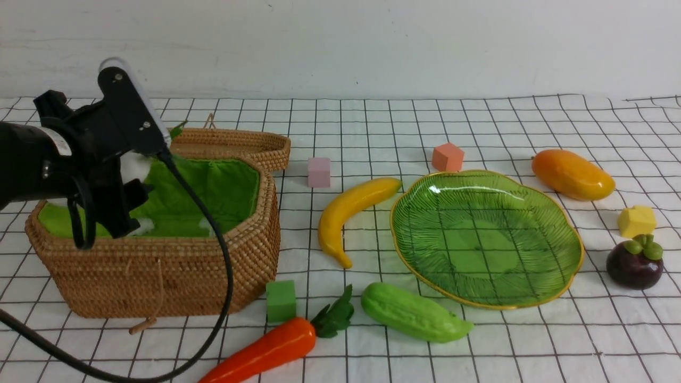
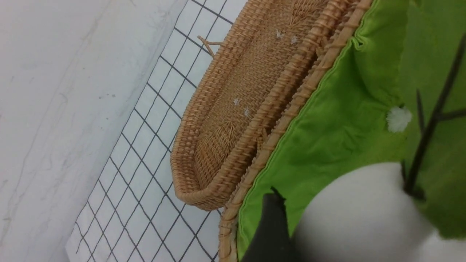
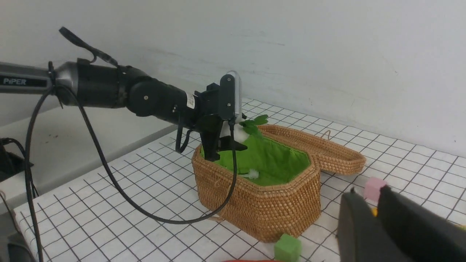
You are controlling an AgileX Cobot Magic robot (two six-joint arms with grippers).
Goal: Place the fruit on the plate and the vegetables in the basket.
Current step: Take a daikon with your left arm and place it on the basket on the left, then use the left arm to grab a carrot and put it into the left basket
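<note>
White wall (image 1: 340, 48) stands behind a white tabletop with black grid lines (image 1: 340, 367). At the robot's left is a large brown wicker basket (image 1: 175, 276) with bright green cloth lining (image 1: 213, 186); its wicker lid (image 1: 229, 141) lies open behind it. The left black gripper (image 1: 132, 211) is at the basket's opening, with its fingertips apart. A white toy radish with green leaves (image 1: 134, 167) is beside these fingers, partly hidden; I cannot tell if they clamp it.

In the right wrist view, the right gripper (image 3: 368, 193) is blurred, its fingertips slightly apart, with nothing between them that I can see held.

On the tabletop, the curved yellow banana (image 1: 340, 213) lies between the basket and a leaf-shaped green glass plate with gold rim (image 1: 481, 250). An orange toy carrot (image 1: 271, 351) and a light-green toy cucumber (image 1: 412, 311) lie at the near side. The carrot is near a green foam cube (image 1: 281, 301).

The oval orange-yellow mango (image 1: 572, 174) and the dark-purple mangosteen (image 1: 634, 263) are to the right of the plate, near a yellow cube (image 1: 637, 221). Behind the plate is a coral cube (image 1: 447, 157); a pink cube (image 1: 319, 172) is near the banana.
</note>
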